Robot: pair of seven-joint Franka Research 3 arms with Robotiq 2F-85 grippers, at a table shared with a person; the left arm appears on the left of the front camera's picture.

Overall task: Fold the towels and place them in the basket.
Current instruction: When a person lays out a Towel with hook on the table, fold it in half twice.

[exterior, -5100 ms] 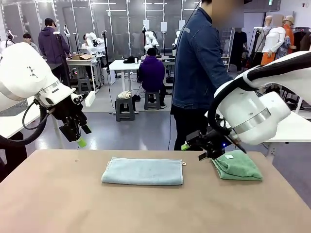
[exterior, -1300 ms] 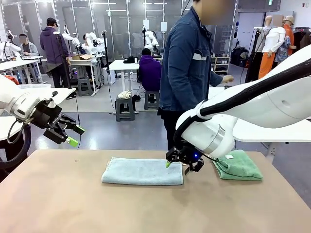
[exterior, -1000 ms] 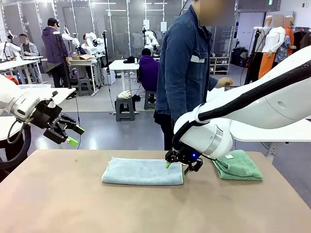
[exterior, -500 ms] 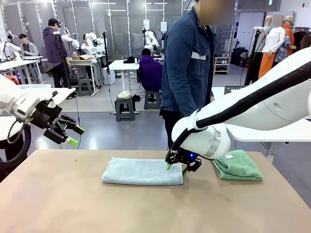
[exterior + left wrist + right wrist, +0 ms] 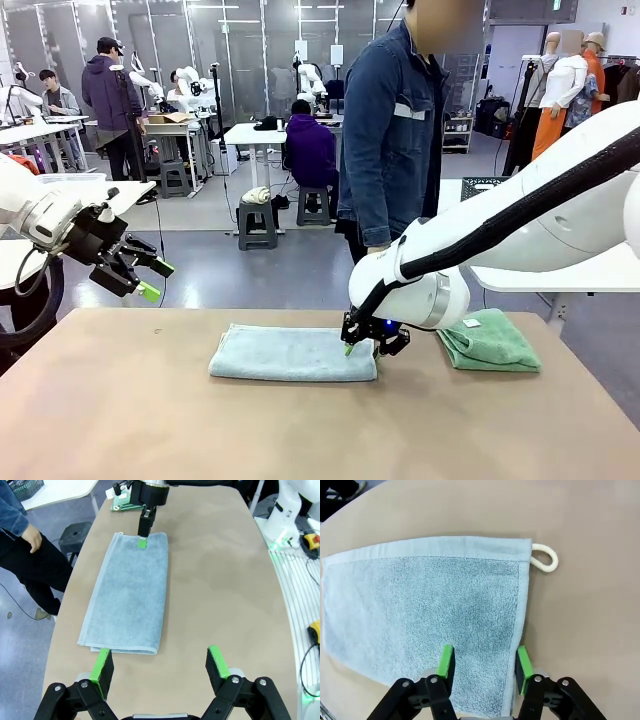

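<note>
The pale blue-grey towel [image 5: 294, 354] is the biggest thing we see on the tan table [image 5: 150, 420]: it lies folded into a long flat rectangle near the far edge, about midway along it, with its long sides parallel to that edge. In the right wrist view this towel [image 5: 425, 610] shows a hemmed border and a small cream hanging loop [image 5: 544, 559] at one corner, lying on the bare tabletop. The mint green towel [image 5: 490, 342] sits folded in a smaller, thicker bundle toward the far right corner, well apart from the blue-grey one, with a small white label tag [image 5: 471, 323] on top. Our right arm reaches in from the right side, and our right gripper [image 5: 362, 346] is down at the right end of the blue-grey towel; its fingers stand slightly apart, one green pad [image 5: 446, 663] over the terry and the other pad [image 5: 521, 669] at the towel's short hem, so the edge lies between them, not yet pinched. Our left gripper [image 5: 152, 279] hangs in the air above the table's left part, fingers spread wide, holding nothing. A person in a denim jacket [image 5: 390, 130] stands just behind the far edge.
</note>
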